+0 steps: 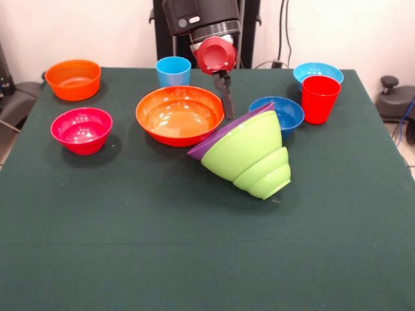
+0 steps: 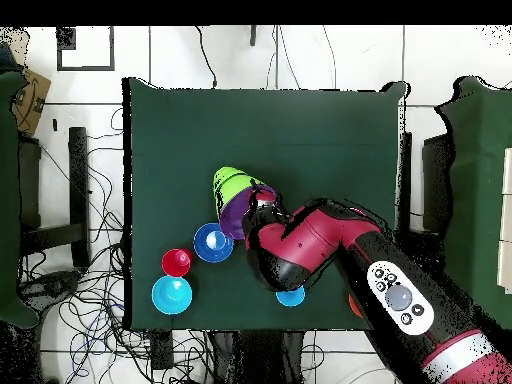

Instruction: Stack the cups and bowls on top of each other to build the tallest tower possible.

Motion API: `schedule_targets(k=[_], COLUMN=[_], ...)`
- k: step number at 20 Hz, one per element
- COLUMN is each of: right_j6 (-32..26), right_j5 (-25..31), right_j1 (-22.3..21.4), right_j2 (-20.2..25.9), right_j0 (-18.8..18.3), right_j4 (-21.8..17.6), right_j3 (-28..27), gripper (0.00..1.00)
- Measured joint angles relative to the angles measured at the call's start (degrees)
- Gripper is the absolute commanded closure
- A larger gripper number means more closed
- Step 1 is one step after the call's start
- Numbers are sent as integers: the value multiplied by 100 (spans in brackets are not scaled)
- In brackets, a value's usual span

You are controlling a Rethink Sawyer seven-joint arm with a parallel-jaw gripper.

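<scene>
Three nested bowls (image 1: 249, 152) tipped beside gripper (image 1: 228, 116)

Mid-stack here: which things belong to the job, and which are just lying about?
Job: tilted purple-and-green bowl stack, large orange bowl, small orange bowl, magenta bowl, dark blue bowl, light blue bowl, light blue cup, red cup.
Lying about: floor cables.
</scene>
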Motion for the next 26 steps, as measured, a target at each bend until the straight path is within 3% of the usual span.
schedule_targets(k=[21, 26], right_j6=[0, 1], right_j5=[13, -16], right_j1=[-350, -310], right_j2=[4, -137], right_j0=[71, 287], right_j4=[102, 83], right_j3=[-2, -113], gripper=[0, 0])
